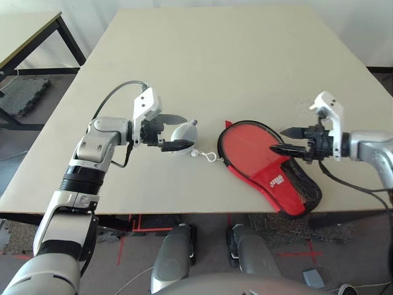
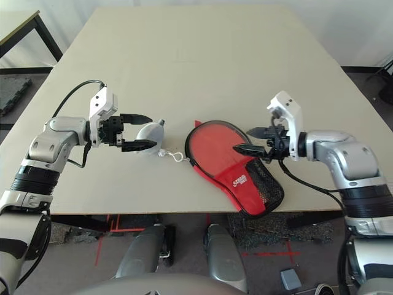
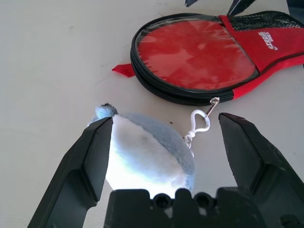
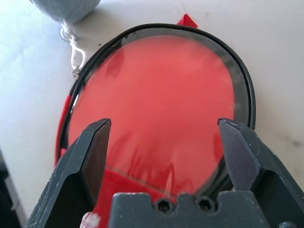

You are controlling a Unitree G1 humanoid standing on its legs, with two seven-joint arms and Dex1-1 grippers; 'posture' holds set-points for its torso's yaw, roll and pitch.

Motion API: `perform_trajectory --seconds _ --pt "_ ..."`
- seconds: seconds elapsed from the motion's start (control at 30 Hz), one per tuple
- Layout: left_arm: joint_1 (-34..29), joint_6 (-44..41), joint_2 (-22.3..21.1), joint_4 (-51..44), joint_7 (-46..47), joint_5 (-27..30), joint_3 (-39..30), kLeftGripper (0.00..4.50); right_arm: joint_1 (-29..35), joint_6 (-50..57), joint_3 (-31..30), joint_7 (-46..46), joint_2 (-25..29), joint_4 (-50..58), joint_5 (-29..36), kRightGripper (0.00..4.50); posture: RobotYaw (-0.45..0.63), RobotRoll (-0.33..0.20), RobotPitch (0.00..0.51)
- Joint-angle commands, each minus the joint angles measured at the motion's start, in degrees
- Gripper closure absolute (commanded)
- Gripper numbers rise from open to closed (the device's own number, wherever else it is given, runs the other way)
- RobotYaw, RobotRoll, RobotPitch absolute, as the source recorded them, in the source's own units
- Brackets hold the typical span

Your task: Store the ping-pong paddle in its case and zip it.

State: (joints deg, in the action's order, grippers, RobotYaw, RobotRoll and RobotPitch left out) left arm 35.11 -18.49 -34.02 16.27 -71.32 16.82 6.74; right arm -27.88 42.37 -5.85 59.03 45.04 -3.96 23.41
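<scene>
The soft red fabric paddle-shaped case (image 1: 264, 163), glossy round window and black mesh pocket, lies unzipped beneath the right gripper (image 1: 287, 140), fingers spread. The fuzzy grey-white rounded pouch (image 3: 147, 154) sits between the left gripper's (image 1: 175, 131) spread fingers, its white clip (image 3: 198, 122) reaching the zipper.

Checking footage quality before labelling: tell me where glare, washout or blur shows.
Left wrist view: the grey-white pouch is washed out white on its lower side between the open left tool. Right wrist view: the case window shows pale glare streaks and looks soft; the right tool is open. Head views: even light, soft shadows.
</scene>
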Motion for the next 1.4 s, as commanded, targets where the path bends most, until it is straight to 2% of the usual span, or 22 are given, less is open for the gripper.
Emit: perform_trajectory --seconds 0.03,0.3,0.57,0.9,1.07,1.17,1.3,1.4 --pt "-0.1 0.6 -1.1 0.6 1.0 -0.8 -1.1 0.00 -1.2 -2.2 -2.6 0.7 -1.4 -3.6 -2.8 0.03 0.07 0.000 0.115" --pt "-1.0 -0.2 -2.1 -0.7 2.1 -1.0 -1.1 0.00 -1.7 -3.4 -5.8 2.0 -3.6 -8.4 -6.9 0.03 0.08 0.000 0.114" --pt "-1.1 -1.7 -0.7 -1.4 3.8 -1.3 0.1 0.00 -1.2 -2.9 -7.0 3.0 -4.1 -10.1 -8.7 0.03 0.07 0.000 0.111" --pt "0.4 -1.1 -0.6 1.9 4.2 -6.3 3.9 0.00 -0.4 -2.2 -5.8 2.7 -4.4 -8.9 -8.7 0.03 0.06 0.000 0.108" --pt "2.0 1.4 0.0 5.7 7.3 -12.1 7.3 1.68 -0.1 -1.8 -5.3 2.5 -4.8 -8.2 -8.2 0.00 0.06 0.000 0.107" --pt "3.8 2.2 1.8 7.8 8.6 -13.1 7.4 2.94 0.0 -1.5 -5.3 2.3 -5.0 -7.9 -8.1 0.00 0.05 0.000 0.107" --pt "7.7 5.9 4.9 12.5 11.9 -15.4 7.3 4.22 0.7 -1.3 -5.3 1.9 -5.3 -7.2 -8.3 0.00 0.05 0.000 0.107" --pt "11.0 10.2 6.7 17.6 14.7 -17.5 7.2 4.34 1.2 -1.0 -4.9 1.5 -5.4 -6.7 -8.2 0.00 0.04 0.000 0.110"
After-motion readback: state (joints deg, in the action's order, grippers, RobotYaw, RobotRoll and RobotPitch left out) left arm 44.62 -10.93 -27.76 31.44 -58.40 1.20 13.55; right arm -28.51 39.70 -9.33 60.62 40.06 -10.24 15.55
